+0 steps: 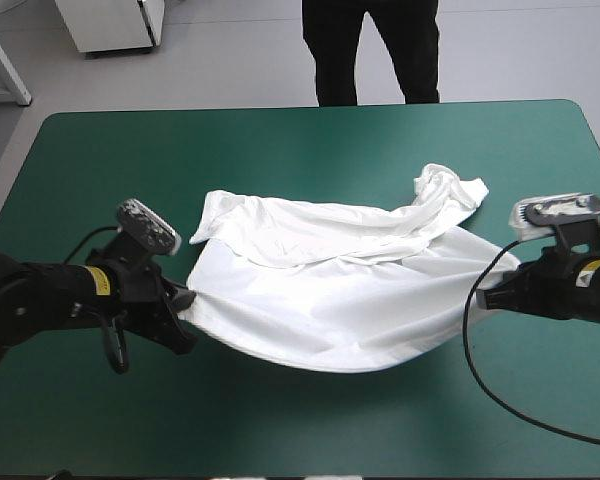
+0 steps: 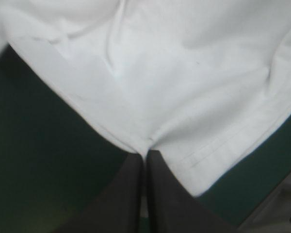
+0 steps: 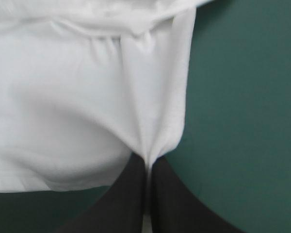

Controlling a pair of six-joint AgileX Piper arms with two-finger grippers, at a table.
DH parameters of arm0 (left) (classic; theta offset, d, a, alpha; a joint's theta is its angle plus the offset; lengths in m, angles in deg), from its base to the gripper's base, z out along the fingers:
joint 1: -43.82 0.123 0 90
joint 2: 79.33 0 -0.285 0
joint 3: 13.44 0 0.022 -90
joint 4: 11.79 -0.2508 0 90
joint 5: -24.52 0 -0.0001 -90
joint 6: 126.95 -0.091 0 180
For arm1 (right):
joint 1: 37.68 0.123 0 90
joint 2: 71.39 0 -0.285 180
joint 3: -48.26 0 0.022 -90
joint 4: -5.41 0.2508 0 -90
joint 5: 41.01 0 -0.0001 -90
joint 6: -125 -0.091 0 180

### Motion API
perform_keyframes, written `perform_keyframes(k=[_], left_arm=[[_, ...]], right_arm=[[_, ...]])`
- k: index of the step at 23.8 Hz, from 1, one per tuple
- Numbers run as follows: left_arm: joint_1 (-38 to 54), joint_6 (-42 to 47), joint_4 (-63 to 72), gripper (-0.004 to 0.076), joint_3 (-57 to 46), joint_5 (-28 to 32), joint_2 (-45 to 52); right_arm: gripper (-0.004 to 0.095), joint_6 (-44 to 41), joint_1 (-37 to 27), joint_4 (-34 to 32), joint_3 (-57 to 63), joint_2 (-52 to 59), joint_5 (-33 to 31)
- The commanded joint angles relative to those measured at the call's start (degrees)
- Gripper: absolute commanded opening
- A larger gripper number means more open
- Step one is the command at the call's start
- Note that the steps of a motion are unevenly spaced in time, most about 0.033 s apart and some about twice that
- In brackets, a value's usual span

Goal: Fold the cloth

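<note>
Left gripper (image 1: 185, 300) all but closed, edge of the T-shirt (image 1: 330, 290) pinched between its 2 black fingers. Right gripper (image 1: 488, 296) likewise clamped on the opposite edge. T-shirt is spanned between both, mid-table on the teal-green cover (image 1: 280, 140), far part rumpled.

Black jointed left arm (image 1: 30, 300) and right arm (image 1: 570, 288) are each marked with a small yellow sticker (image 1: 97, 281). Left gripper (image 2: 145, 154) and right gripper (image 3: 147, 159) are fitted with broad black fin-shaped fingers (image 2: 123, 199).
</note>
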Motion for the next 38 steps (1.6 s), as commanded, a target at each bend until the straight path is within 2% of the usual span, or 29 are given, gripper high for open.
perform_keyframes(k=[1,5,7,10,15,18,25,33,38], left_arm=[[-0.24,0.67,1.72,-0.0006,10.37,-2.22,1.81],[-0.24,0.23,1.76,-0.0007,24.85,-2.22,1.25],[-0.24,-0.75,1.52,-0.0007,33.13,-2.09,0.45],[-0.24,-3.33,1.39,-0.0007,46.91,0.57,-2.51],[-0.24,-5.41,1.27,-0.0007,61.87,5.27,-8.25],[-0.24,-6.0,1.13,-0.0007,64.94,9.69,-9.39],[-0.11,-6.45,-9.02,-0.0007,65.17,26.66,-12.07],[-0.11,-5.02,-26.09,-0.0006,65.17,43.88,-22.34],[2.48,2.56,-36.68,-0.0006,65.56,52.76,-29.99]], right_arm=[[-0.0016,-0.01,-0.01,1.81,-10.3,1.75,-0.2],[-0.0016,0.4,-0.01,3.03,-23.07,1.63,0.19],[-0.0016,0.5,-0.01,3.03,-29.52,1.63,2.67],[-0.0016,1.97,-0.01,3.39,-38.59,1.41,10.71],[-0.0016,5.65,-0.01,6.79,-50.29,-2.32,23.55],[-0.0016,7.17,-0.01,8.38,-56.12,-5.02,27.6],[-0.0017,7.87,-0.01,8.01,-62.14,-12.74,35.14],[-0.0017,10.2,-0.01,7.53,-62.51,-23.08,53.01],[-0.0017,10.2,-0.01,7.53,-65.28,-31.94,59.08]])
